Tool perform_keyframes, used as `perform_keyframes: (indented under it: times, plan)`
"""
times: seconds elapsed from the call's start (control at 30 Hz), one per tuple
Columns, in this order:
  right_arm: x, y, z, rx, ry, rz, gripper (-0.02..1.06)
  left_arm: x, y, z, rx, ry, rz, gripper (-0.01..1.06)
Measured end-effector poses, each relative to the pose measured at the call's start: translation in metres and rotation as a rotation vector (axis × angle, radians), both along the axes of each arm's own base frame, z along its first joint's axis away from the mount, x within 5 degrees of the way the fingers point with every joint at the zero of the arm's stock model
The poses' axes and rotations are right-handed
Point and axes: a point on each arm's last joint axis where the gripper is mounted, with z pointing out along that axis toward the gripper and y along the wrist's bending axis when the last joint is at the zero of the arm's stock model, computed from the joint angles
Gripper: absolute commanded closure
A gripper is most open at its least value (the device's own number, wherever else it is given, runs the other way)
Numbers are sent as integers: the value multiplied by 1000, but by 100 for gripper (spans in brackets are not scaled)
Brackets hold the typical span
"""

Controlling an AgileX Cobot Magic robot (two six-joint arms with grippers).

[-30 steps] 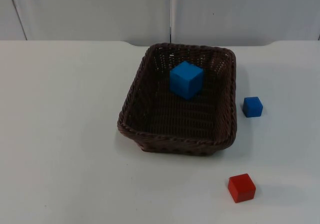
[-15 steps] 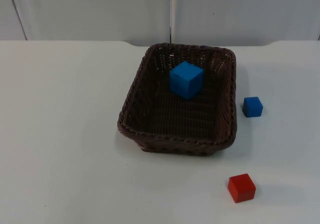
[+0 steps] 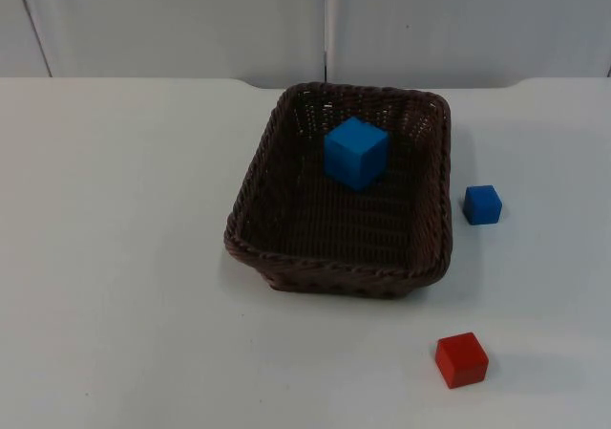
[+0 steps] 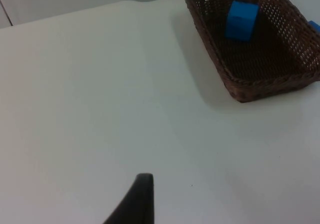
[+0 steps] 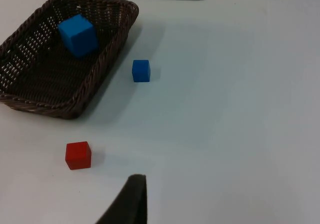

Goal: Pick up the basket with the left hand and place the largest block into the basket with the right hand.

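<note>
A dark brown wicker basket (image 3: pixel 334 274) stands on the white table, right of the middle. The largest block, a big blue cube (image 3: pixel 356 152), lies inside it toward the far wall, tilted a little. In the left wrist view, my left gripper (image 4: pixel 142 196) hangs over bare table, well away from the basket (image 4: pixel 215 44) and the blue cube (image 4: pixel 241 20). In the right wrist view, my right gripper (image 5: pixel 132 199) is over bare table, a short way from the red block (image 5: pixel 78 155) and apart from the basket (image 5: pixel 107 49) and the cube (image 5: pixel 77 34). Neither gripper holds anything.
A small blue block (image 3: pixel 482 204) lies just right of the basket, also seen from the right wrist (image 5: pixel 141 70). The red block (image 3: pixel 462 359) sits near the front edge at the right. The grey partition wall (image 3: pixel 191 23) closes the table's far side.
</note>
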Motion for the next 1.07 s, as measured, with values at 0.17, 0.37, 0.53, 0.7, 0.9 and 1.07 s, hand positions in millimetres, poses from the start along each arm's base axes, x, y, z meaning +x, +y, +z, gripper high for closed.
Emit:
perform_keyframes:
  times: [0.17,0.37,0.53,0.7,0.9,1.07]
  plan:
    - [0,0,0,0,0,0,-1,0,0,0,0,0,0,0]
    - [0,0,0,0,0,0,-1,0,0,0,0,0,56,0]
    - [0,0,0,0,0,0,-1,0,-1,0,0,0,135,0]
    - [0,0,0,0,0,0,-1,0,-1,0,0,0,218,0]
    - [0,0,0,0,-2,0,-1,0,-2,0,-1,0,289,0]
    - [0,0,0,0,-2,0,-1,0,-2,0,-1,0,342,0]
